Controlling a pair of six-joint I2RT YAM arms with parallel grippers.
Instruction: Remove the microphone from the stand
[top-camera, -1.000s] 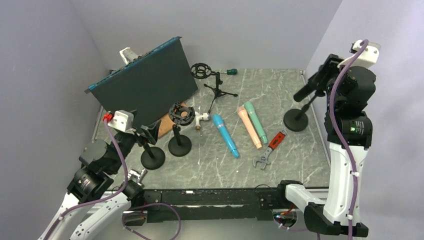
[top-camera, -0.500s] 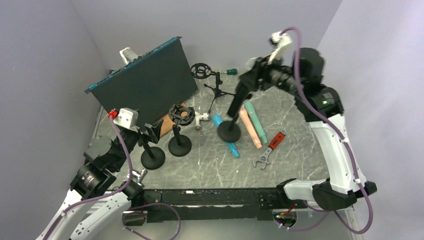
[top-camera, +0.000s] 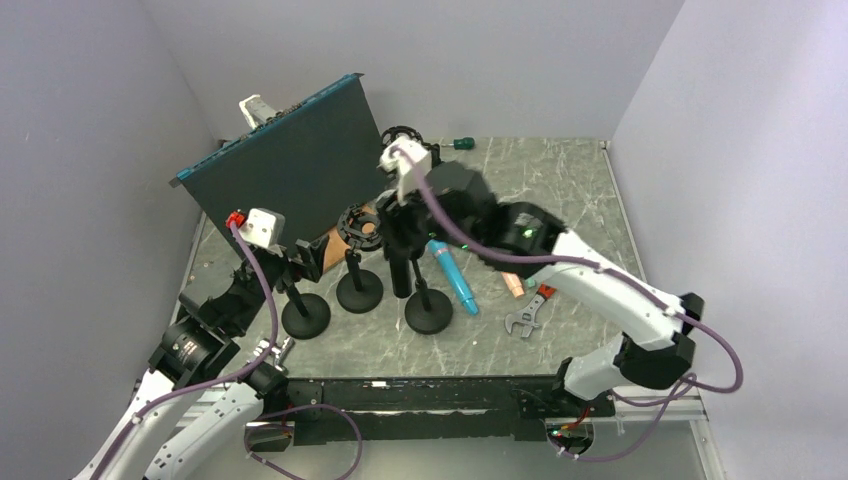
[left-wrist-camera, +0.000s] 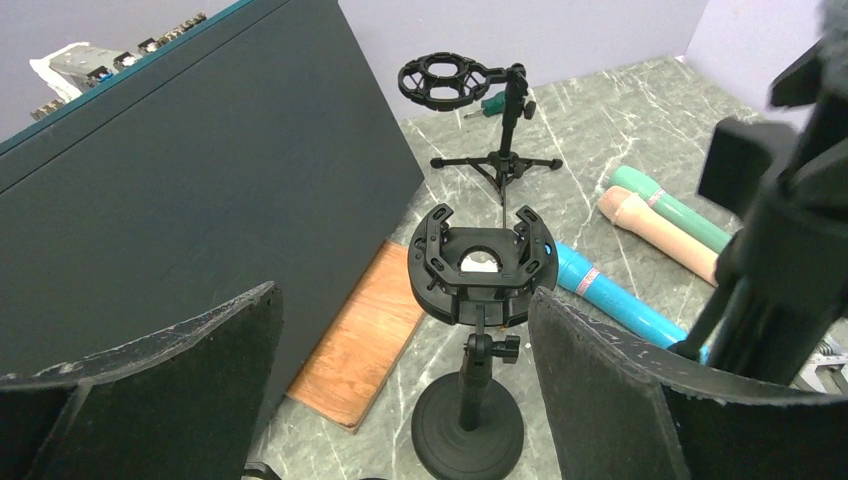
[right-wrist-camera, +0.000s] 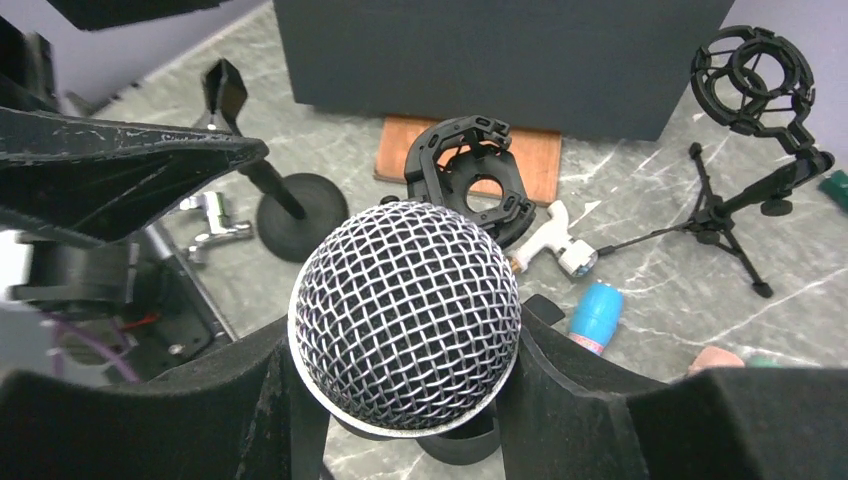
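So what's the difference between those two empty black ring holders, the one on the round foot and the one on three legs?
The round-foot stand rests on a solid disc; the tripod stand spreads three thin legs. The round-foot stand's ring is chunky and centred on its post; the tripod stand's ring is slimmer and offset sideways. Both are black and empty.

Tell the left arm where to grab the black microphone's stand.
Grip the thin pole above the round base, closing the open left gripper on it from the left. The right gripper clamps the microphone above, and the base looks too wide and flat; the pole is slim and near upright.
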